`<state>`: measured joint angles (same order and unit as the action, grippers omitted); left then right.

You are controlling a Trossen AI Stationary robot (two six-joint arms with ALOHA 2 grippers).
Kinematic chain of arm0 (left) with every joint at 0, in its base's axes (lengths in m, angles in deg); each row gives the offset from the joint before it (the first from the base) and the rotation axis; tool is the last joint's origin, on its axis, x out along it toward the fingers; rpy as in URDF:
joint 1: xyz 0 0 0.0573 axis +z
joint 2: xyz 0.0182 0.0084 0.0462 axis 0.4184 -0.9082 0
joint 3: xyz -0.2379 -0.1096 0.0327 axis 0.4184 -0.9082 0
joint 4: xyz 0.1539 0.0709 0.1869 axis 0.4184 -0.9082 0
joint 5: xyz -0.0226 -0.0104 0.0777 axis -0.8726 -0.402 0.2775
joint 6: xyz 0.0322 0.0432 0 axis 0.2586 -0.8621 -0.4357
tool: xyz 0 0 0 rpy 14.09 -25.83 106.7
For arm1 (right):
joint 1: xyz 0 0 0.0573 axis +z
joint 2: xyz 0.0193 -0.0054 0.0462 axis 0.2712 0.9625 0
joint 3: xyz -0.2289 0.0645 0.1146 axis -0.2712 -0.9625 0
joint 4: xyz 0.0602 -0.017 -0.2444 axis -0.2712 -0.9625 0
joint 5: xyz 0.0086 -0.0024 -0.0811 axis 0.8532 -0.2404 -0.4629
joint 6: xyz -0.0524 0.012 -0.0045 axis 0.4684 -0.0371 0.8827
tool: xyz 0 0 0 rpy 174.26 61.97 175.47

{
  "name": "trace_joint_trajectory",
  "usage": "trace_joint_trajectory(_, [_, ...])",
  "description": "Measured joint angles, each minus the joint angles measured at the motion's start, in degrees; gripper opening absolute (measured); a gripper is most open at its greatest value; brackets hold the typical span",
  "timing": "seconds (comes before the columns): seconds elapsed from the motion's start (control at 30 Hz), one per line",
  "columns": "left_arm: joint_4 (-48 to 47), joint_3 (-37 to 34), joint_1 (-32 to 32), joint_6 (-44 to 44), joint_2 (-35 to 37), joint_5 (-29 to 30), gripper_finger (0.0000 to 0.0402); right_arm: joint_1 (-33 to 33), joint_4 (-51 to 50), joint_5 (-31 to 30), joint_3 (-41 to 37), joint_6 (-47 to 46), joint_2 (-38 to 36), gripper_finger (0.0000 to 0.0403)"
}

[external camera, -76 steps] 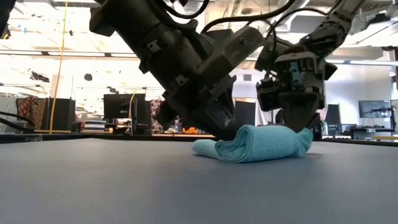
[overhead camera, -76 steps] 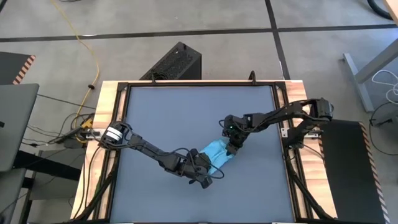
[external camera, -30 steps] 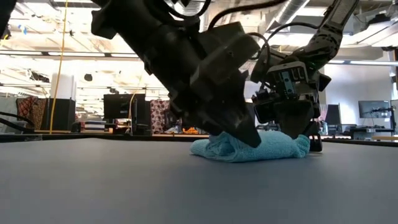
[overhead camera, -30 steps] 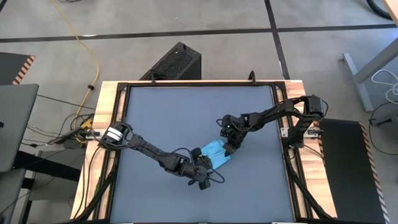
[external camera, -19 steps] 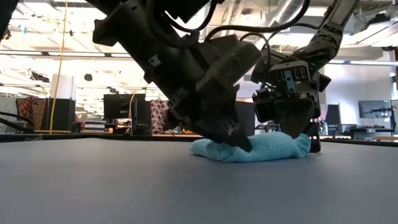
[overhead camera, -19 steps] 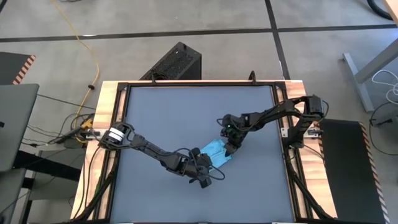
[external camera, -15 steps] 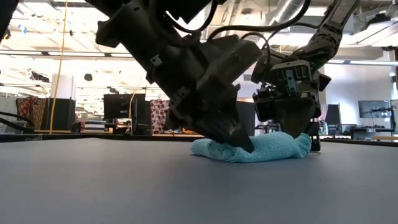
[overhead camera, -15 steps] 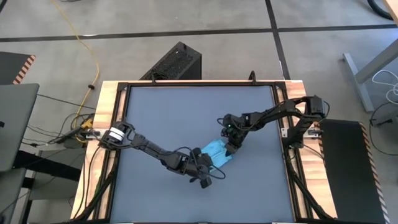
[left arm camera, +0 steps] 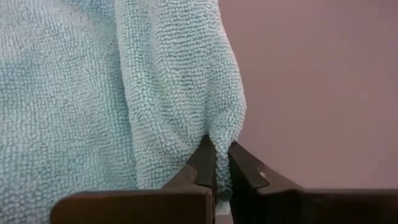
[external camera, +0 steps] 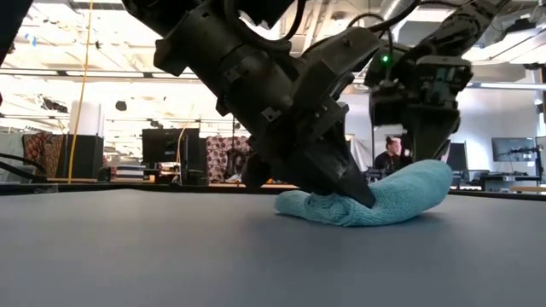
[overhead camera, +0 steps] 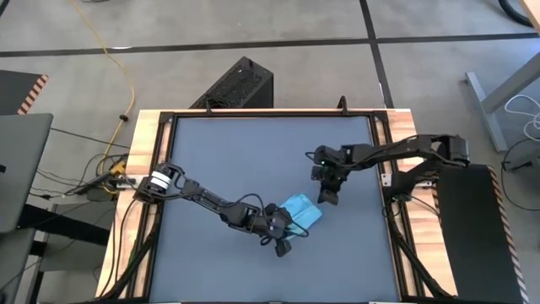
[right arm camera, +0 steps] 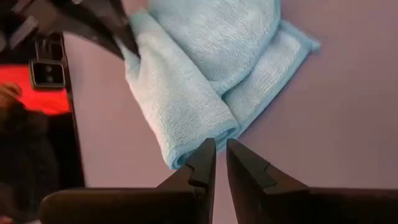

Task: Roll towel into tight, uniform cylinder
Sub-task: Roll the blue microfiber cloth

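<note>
- Nearest to us, our left gripper (left arm camera: 216, 163) has its dark fingers clamped together on a thin fold at the near end of the small sky-blue terry towel (overhead camera: 301, 212), low against the dark grey counter (overhead camera: 245, 160). We judge the bite shallow: only a pinch of edge sits between the tips, so a tug could pull the cloth free.
- The same pinch could drag one layer out of the roll. If we pull along the counter and do not turn the bundle, the outer wrap may peel open and the cylinder would loosen.
- The towel lies towards the near right of the counter's middle, as a short, loosely rolled bundle. In the right wrist view its layers show stepped edges and a flat flap beside the roll, so it is not yet even. Rolling on from here risks a cone and not a uniform tube.
- In the low view the bundle's far end sits higher than the pinched end; that tilt could make it skew as it turns.
- Farther off, our right gripper (overhead camera: 326, 193) hangs just beyond the towel's far end, fingers slightly apart and holding nothing. With that end unpinned, the roll may spring open or slide.
</note>
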<state>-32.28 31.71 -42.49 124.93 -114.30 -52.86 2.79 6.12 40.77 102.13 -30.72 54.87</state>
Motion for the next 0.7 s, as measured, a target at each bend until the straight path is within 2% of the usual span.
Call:
trace_joint_trajectory(0.2, [1.03,0.00,0.00,2.57,0.02,-0.14,0.0000,2.74,-1.74,0.08,0.01,9.21,-5.52,0.0066])
trace_joint_trajectory(0.3, [1.92,0.00,0.00,4.09,0.02,-0.63,0.0000,7.31,-2.00,0.00,0.03,12.02,-8.80,0.0066])
trace_joint_trajectory(0.37, [2.83,-0.02,-0.03,4.65,0.22,-0.82,0.0000,11.64,-1.71,-2.23,0.08,12.50,-10.55,0.0066])
trace_joint_trajectory(0.43, [3.31,-0.07,-0.07,4.80,0.83,-0.60,0.0000,16.99,-1.75,-8.24,0.08,13.87,-11.85,0.0066])
trace_joint_trajectory(0.57, [4.15,-0.06,-0.07,3.50,2.70,0.31,0.0000,27.20,0.39,-25.67,0.08,18.16,-12.34,0.0066])
trace_joint_trajectory(0.63, [4.59,-0.13,-0.13,3.57,2.73,0.09,0.0000,30.91,2.47,-32.34,0.08,18.25,-12.37,0.0066])
trace_joint_trajectory(0.7, [12.07,-2.97,-0.66,4.55,2.61,-0.32,0.0000,33.50,3.51,-36.02,0.10,18.23,-12.39,0.0066])
